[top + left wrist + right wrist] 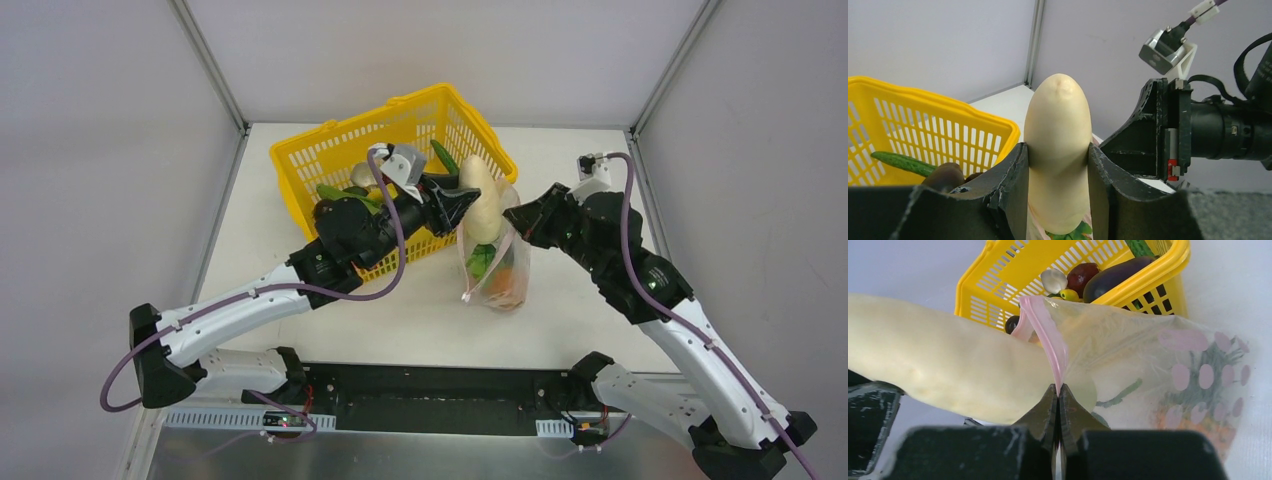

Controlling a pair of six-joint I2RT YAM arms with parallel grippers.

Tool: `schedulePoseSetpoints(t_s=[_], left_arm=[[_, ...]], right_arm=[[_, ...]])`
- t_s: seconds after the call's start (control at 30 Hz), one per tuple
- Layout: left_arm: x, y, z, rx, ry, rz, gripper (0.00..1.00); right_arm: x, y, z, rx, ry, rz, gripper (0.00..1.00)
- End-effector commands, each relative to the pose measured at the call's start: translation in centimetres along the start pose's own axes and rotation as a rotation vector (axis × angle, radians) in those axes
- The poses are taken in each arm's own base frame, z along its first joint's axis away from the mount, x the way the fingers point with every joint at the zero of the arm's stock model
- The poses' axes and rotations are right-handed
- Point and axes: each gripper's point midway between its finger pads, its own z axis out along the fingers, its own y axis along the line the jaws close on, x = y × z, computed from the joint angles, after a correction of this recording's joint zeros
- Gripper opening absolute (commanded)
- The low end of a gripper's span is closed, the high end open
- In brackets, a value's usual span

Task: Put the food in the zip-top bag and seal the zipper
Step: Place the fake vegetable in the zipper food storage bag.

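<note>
Beside the basket (322, 163) — radish (1058, 120) entering bag (1153, 347)
Left gripper (1058, 195) clamps radish; right gripper (1058, 396) pinches zipper (1046, 332) — pushing may tug it loose.

The mouth of the bag (500, 285) is blocked. The white radish (482, 195) fills it, with the left pincer (463, 201) on one side and the right pincer (517, 224) on the other. The yellow basket (330, 160) stands just beside it. There is open room on the desk (400, 320) in front.
</note>
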Motion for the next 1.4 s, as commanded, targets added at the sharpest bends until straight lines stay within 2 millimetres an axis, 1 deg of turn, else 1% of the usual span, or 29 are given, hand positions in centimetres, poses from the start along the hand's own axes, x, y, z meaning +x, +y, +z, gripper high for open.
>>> schedulePoseSetpoints(t_s=[0.0, 0.07, 0.13, 0.2, 0.3, 0.4, 0.43, 0.5, 0.57, 0.6, 0.7, 0.73, 0.77, 0.8, 0.83, 0.87, 0.9, 0.97, 1.0, 1.07, 1.17, 1.27, 1.37], left_arm=[[-0.2, -1.4, 0.9, 0.018, -0.02, 0.017, 0.0], [0.6, -2.3, 1.1, 0.042, 0.008, 0.016, 0.0], [1.3, -2.5, 1.1, 0.038, 0.042, 0.008, 0.0], [2.2, -1.9, 1.1, -0.008, 0.109, -0.004, 0.0], [3.7, -1.8, 0.6, -0.032, 0.222, -0.02, 0.0], [4.2, -1.8, 0.3, -0.051, 0.314, -0.021, 0.0], [4.8, -1.5, 0.1, -0.065, 0.365, -0.008, 0.0], [5.0, -1.4, 0.0, -0.087, 0.442, 0.014, 0.0], [5.6, -1.8, 0.6, -0.077, 0.518, 0.019, 0.0], [6.4, -1.9, 0.7, -0.076, 0.554, 0.012, 0.0], [8.3, -1.5, 1.3, -0.107, 0.609, -0.007, 0.0], [8.6, -1.3, 1.3, -0.116, 0.623, -0.012, 0.04], [9.0, -1.0, 1.4, -0.126, 0.636, -0.014, 0.09], [9.2, -0.9, 1.4, -0.13, 0.646, -0.016, 0.18], [9.3, -0.7, 1.4, -0.136, 0.649, -0.017, 0.3], [9.2, -0.7, 1.4, -0.137, 0.647, -0.015, 0.45], [8.9, -0.7, 1.4, -0.136, 0.639, -0.013, 0.56], [8.2, -0.7, 1.3, -0.129, 0.614, -0.014, 0.71], [7.9, -0.8, 1.3, -0.125, 0.602, -0.014, 0.75], [7.1, -1.2, 1.2, -0.101, 0.573, -0.017, 0.8], [5.9, -1.6, 1.0, -0.072, 0.533, -0.024, 0.84], [4.9, -2.0, 0.6, -0.035, 0.489, -0.023, 0.86], [3.9, -1.5, 0.0, -0.046, 0.444, -0.009, 0.88]], right_arm=[[-1.7, 2.1, -0.5, -0.062, -0.035, 0.023, 0.0], [-2.2, 1.9, -0.1, -0.05, -0.065, 0.042, 0.0], [-2.7, 1.7, 0.2, -0.043, -0.095, 0.052, 0.0], [-3.2, 1.6, 0.2, -0.04, -0.124, 0.051, 0.0], [-3.6, 1.4, 0.3, -0.036, -0.151, 0.041, 0.0], [-3.5, 0.9, 0.6, -0.019, -0.154, 0.031, 0.0], [-3.5, 0.8, 0.7, -0.014, -0.156, 0.028, 0.0], [-3.4, 0.6, 0.9, -0.006, -0.154, 0.022, 0.0], [-3.4, 0.4, 0.9, -0.003, -0.155, 0.018, 0.0], [-3.3, 0.4, 1.0, -0.003, -0.154, 0.015, 0.0], [-3.4, 0.4, 0.9, -0.004, -0.158, 0.01, 0.0], [-3.5, 0.5, 0.8, -0.008, -0.16, 0.008, 0.0], [-3.5, 0.5, 0.8, -0.007, -0.162, 0.006, 0.0], [-3.5, 0.4, 0.7, -0.006, -0.164, 0.004, 0.0], [-3.6, 0.3, 0.7, -0.003, -0.169, 0.001, 0.0], [-3.7, 0.3, 0.7, 0.0, -0.173, -0.002, 0.0], [-3.7, 0.2, 0.6, 0.004, -0.177, -0.005, 0.0], [-3.9, 0.0, 0.6, 0.014, -0.186, -0.01, 0.0], [-4.0, -0.1, 0.6, 0.016, -0.189, -0.011, 0.0], [-3.9, -0.2, 0.7, 0.021, -0.188, -0.016, 0.0], [-3.7, -0.4, 0.9, 0.026, -0.18, -0.02, 0.0], [-3.5, -0.7, 1.1, 0.034, -0.18, -0.021, 0.01], [-3.2, -1.0, 1.2, 0.039, -0.173, -0.031, 0.01]])
